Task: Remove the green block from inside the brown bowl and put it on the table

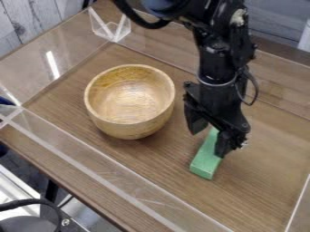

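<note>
Green block lying on the counter
The green block (208, 159) is resting on the wooden counter (149, 186), beside the brown bowl (130, 101); the claw (212, 132) is hovering at its far end, spread wide.

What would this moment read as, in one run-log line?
green block: on table, outside bowl | brown bowl: upright | gripper: open, over block's far end

Clear acrylic edging (72, 149), blk cables (36, 205) lower L, grey ribbed surface (17, 20) upper L
</note>
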Available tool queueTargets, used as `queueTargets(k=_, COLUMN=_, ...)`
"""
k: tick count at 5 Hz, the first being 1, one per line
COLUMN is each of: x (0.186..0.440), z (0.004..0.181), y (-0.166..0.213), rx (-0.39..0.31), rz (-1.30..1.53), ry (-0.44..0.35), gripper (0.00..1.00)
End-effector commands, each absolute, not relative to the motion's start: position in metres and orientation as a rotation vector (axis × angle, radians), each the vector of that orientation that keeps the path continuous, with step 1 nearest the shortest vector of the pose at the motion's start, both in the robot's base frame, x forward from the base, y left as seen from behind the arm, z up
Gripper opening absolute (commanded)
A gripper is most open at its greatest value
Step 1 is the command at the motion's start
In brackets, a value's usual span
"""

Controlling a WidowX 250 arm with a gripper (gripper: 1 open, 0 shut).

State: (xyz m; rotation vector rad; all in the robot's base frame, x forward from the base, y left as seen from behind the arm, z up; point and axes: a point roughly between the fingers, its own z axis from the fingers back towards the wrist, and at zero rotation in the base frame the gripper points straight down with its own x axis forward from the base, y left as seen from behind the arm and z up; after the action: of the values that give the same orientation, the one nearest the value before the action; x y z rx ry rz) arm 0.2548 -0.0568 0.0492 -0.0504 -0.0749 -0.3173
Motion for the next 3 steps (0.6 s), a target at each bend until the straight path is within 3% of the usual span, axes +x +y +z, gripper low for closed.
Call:
queueTargets(k=1, x=0.268, z=0.06, y=-0.061, rx=-0.057, rz=-0.307, ry=-0.127, gripper=1.0)
queueTargets(k=3, x=0.269, z=0.071, y=-0.06, rx=-0.065, rz=-0.275, ry=-0.099, gripper=1.0)
